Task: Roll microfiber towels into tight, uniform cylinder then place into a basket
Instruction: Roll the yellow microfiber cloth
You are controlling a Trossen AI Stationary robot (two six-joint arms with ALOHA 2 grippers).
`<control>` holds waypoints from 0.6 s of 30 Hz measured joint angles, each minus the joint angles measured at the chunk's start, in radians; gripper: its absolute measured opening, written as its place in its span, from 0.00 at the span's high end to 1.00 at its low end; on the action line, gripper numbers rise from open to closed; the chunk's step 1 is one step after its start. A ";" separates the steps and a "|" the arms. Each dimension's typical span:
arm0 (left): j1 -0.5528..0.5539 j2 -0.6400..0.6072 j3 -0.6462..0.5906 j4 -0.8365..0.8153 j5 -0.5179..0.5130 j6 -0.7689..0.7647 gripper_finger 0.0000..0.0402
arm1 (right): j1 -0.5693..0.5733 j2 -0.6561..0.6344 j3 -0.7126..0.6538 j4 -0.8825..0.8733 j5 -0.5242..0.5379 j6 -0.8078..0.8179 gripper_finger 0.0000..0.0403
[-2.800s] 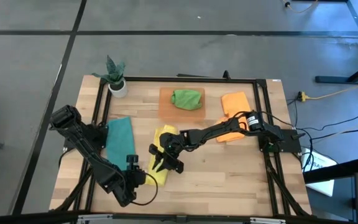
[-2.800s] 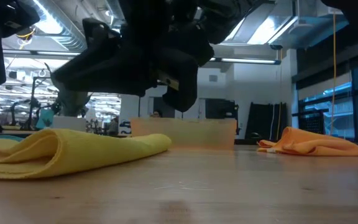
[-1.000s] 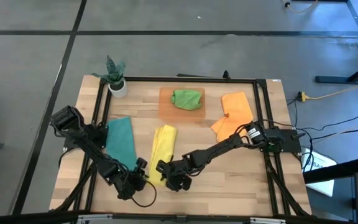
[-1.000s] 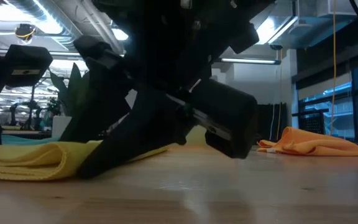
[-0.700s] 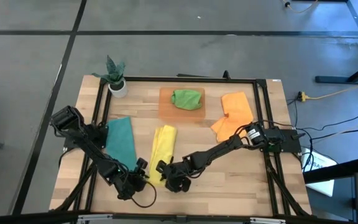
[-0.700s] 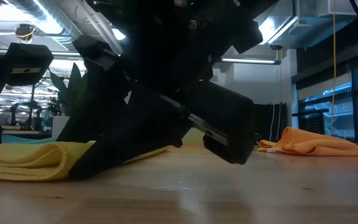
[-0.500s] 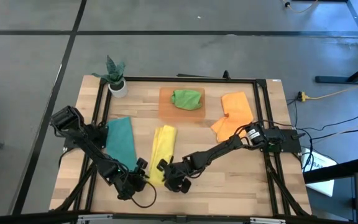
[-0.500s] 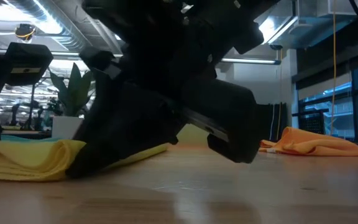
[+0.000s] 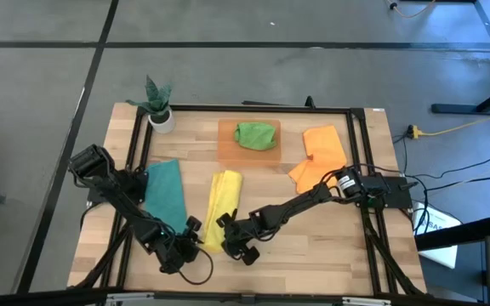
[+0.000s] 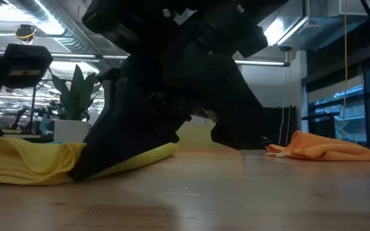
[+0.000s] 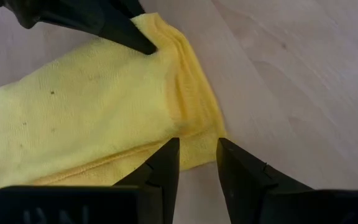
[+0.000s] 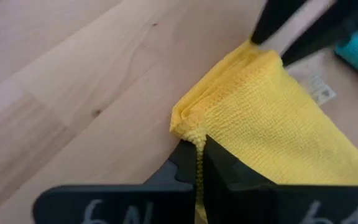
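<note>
yellow soft cloth, a folded microfiber towel (image 9: 219, 206), lies in the lower middle of the high view, on a pale wooden table (image 9: 313, 246). both grippers meet at its near end. the right gripper (image 12: 197, 163) has its two dark fingers pinched tight on the yellow towel's corner, and the cloth edge shows squeezed between them in the right wrist view. the left gripper (image 11: 197, 157) sits at the other corner of the same end, with its fingers a small gap apart. their tips come up to the towel's edge, and i cannot tell if they touch it.

a teal flat cloth (image 9: 165, 192) lies just left of the yellow one. an orange crumpled cloth (image 9: 320, 157) lies at the right side of the table. a green bunched cloth (image 9: 256, 134) sits inside a shallow see-through orange basket (image 9: 225, 144) at the top middle of the table. a small white pot with a green plant (image 9: 159, 105) stands at the table's upper left corner. a black metal frame (image 9: 253, 108) runs round the table top.

in the low view the dark arms fill the middle, the yellow towel lies low on the left, and the orange cloth lies on the right. behind them is a big room with long ceiling lights (image 10: 56, 19) and tall windows (image 10: 358, 102). the floor around the table is grey.
</note>
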 joint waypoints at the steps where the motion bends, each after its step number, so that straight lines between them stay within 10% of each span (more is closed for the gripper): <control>1: -0.004 -0.005 0.000 -0.007 0.000 0.000 0.75 | 0.000 0.000 0.000 0.001 0.000 0.022 0.99; 18: -0.037 -0.034 0.001 -0.032 -0.032 -0.053 0.75 | -0.002 -0.081 -0.001 -0.007 0.031 0.393 0.99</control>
